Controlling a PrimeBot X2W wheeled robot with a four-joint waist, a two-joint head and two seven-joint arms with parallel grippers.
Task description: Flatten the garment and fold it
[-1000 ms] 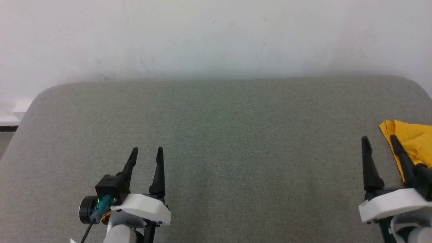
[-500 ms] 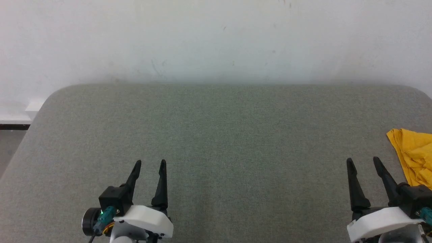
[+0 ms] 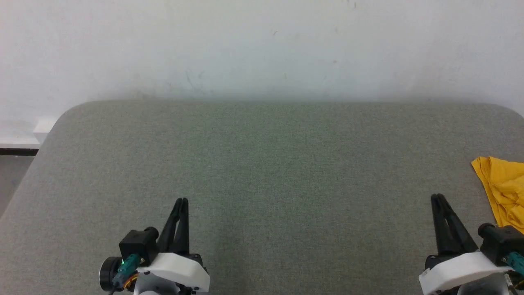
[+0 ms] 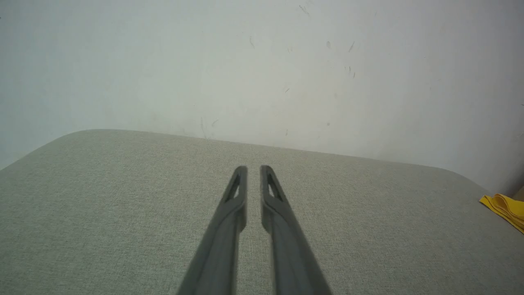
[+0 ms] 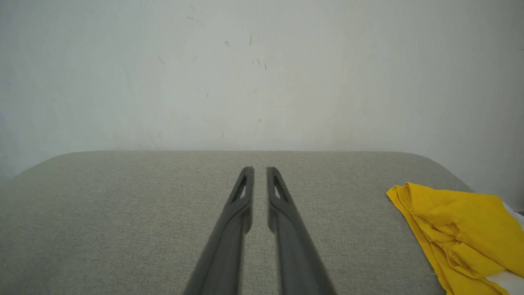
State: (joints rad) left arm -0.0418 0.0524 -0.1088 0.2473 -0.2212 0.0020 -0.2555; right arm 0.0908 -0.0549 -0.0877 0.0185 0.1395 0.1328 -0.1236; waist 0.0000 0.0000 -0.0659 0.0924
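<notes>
The left pincer (image 3: 181, 200) and right pincer (image 3: 437, 196) are clenching shut, both empty. We see the crumpled bright yellow cotton T-shirt (image 3: 501, 188) lying just right of that nearer right pincer, on the grey fabric worktop (image 3: 262, 155).

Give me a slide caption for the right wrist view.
Right end effector, fingers nearly together and empty, over a grey padded surface; crumpled yellow garment at right.
</notes>
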